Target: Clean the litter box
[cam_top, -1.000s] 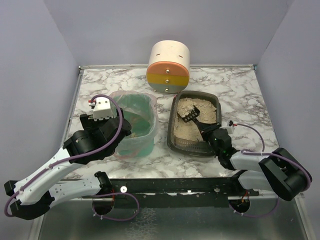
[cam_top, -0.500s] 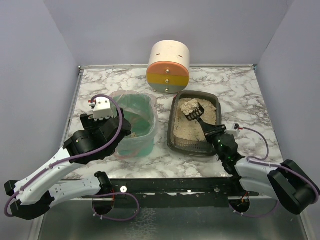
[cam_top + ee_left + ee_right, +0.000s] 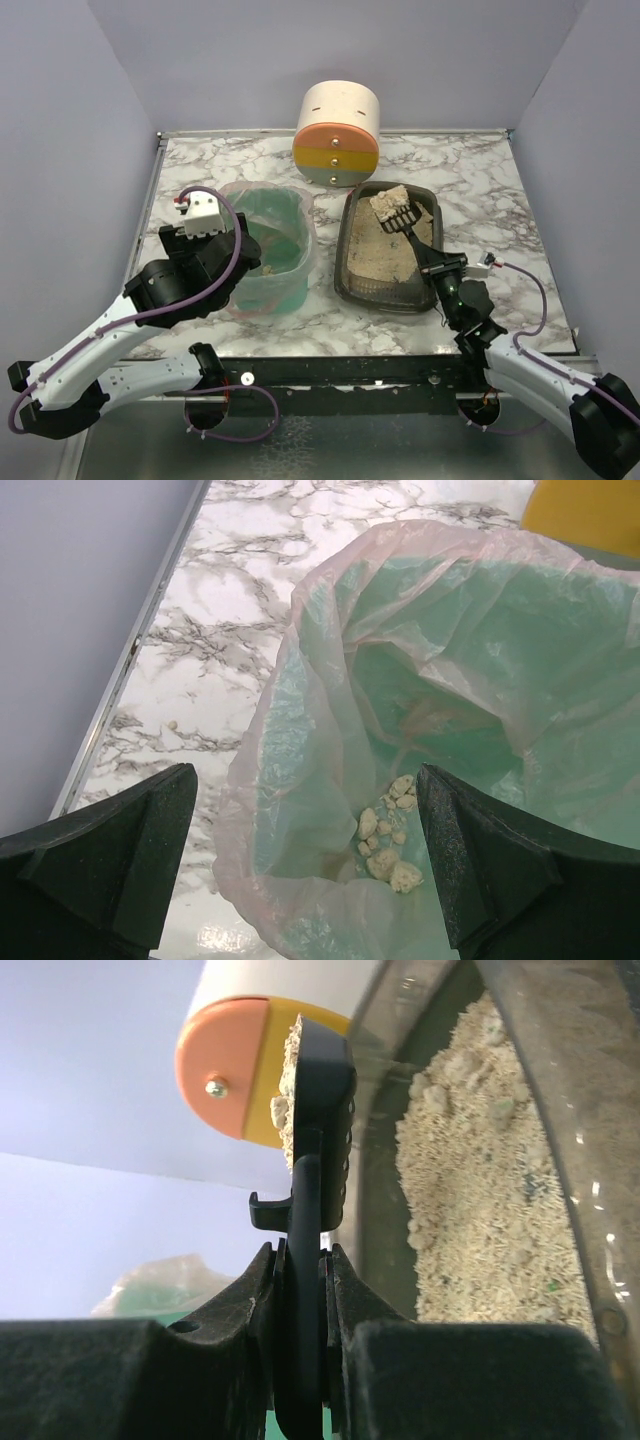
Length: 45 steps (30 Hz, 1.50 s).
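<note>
The litter box [image 3: 345, 272], a dark grey tray of beige litter [image 3: 480, 1190], lies right of centre. My right gripper [image 3: 441, 268] is shut on the handle of a black scoop [image 3: 396, 208]. The scoop's head hangs over the box's far end and carries a lump of litter. In the right wrist view the scoop [image 3: 320, 1110] stands on edge between the fingers of the right gripper [image 3: 302, 1260]. My left gripper [image 3: 243, 262] hangs open over the near left rim of the green bin [image 3: 272, 250]. Pale clumps [image 3: 386, 835] lie in the bin's clear liner [image 3: 450, 670], between the fingers of the left gripper [image 3: 305, 880].
A cream, orange and yellow cylinder [image 3: 337, 120] stands at the back, just behind the bin and the litter box. Its orange face [image 3: 225, 1070] shows past the scoop. Marble tabletop [image 3: 250, 570] stretches left of the bin to a metal edge and a grey wall.
The right gripper has risen. The scoop has risen out of the litter with a lump on it and moved toward the box's far end. The left arm barely moved.
</note>
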Each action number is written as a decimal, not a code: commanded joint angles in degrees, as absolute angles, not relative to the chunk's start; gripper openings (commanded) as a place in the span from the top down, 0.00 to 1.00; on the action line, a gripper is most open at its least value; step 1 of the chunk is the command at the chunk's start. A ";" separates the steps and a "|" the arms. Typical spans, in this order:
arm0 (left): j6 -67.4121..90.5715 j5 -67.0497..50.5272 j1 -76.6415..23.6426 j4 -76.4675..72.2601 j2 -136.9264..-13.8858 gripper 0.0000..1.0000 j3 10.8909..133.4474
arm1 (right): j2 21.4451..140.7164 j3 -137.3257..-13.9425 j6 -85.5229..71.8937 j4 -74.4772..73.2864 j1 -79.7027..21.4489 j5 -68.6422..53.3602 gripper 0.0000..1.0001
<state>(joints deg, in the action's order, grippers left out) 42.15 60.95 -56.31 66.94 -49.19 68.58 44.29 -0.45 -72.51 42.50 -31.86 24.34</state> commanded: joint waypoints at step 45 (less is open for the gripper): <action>40.00 58.12 -56.07 64.84 -49.11 0.01 72.04 | 6.25 -2.65 -77.05 17.70 -31.73 16.07 0.99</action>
<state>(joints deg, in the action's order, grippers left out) 40.45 59.11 -56.31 65.67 -49.98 72.01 10.72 -4.32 -75.79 13.10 -31.86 17.39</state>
